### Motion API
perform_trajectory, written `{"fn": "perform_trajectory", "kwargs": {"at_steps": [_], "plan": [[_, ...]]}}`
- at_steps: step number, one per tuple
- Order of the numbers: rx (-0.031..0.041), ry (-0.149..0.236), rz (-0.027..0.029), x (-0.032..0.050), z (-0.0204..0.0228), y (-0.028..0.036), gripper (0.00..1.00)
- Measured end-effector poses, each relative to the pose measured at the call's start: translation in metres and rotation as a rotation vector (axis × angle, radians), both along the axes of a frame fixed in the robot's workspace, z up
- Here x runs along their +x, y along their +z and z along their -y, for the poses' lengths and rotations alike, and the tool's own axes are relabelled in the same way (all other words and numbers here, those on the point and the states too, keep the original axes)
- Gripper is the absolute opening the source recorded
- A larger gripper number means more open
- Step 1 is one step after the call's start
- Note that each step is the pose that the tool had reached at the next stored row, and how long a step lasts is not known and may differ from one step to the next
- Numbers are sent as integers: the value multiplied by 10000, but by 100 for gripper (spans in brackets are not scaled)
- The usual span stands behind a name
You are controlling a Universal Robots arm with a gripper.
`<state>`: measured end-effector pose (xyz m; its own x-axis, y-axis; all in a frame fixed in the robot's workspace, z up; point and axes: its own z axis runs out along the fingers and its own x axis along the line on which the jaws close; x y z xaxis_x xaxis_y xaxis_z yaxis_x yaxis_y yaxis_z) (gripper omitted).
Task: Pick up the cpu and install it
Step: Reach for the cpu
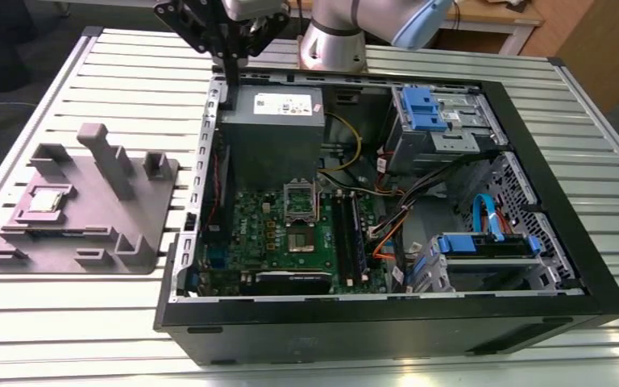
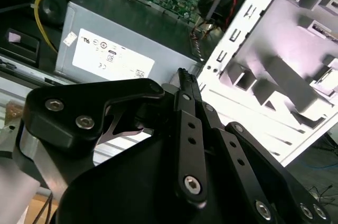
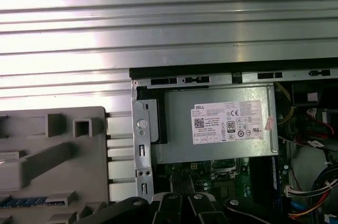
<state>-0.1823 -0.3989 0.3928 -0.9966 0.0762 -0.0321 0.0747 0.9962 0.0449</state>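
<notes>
Hand [image 1: 230, 63] sits high over the PC case [image 1: 396, 332], at its back corner on the exterior view's left, just above the PSU [image 1: 272, 121]. Fingers together, nothing btwn them.

cpu [image 1: 47, 199] is outside the case, well off its wall on the exterior view's left. It's lying flat in a pocket of the fixture plate [image 1: 126, 222] on the tabletop [image 1: 73, 322]. cpu and hand are well apart, no contact.

Inside the case, the socket [image 1: 299, 199] sits mid motherboard [image 1: 272, 238]; frame looks raised.

Handling, my read:
- cpu is light, thin and rigid, won't flex.
- Metal lid is smooth, so prob slippery.
- Underside contacts are fragile, so no pressing on the faces.
- Best hold = two opposite edges of the pale rim, kept level.
- Pocket walls look close to the edges, so finger room may be tight.
</notes>
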Motion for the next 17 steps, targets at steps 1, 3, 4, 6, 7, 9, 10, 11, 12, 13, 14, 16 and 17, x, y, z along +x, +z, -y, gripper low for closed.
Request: {"fn": "perform_trajectory", "kwargs": {"at_steps": [1, 3, 4, 6, 7, 9, 10, 11, 12, 13, 14, 16, 17], "plan": [[1, -1, 6, -30, 0, -1, 11], [2, -1, 17, -90, 0, -3, 11], [1, 0, 20, -119, 0, -3, 11], [1, 0, 28, -171, 0, -3, 11], [1, -1, 32, -191, 0, -4, 11], [0, -1, 35, -224, 0, -3, 11], [1, -1, 39, -242, 0, -3, 11], [0, -1, 42, -259, 0, -3, 11], [0, -1, 45, -279, 0, -3, 11], [0, 0, 49, -299, 0, -3, 11], [0, 0, 53, -319, 0, -3, 11], [1, 0, 61, -359, 0, -4, 11], [1, -1, 66, -383, 0, -4, 11]]}}
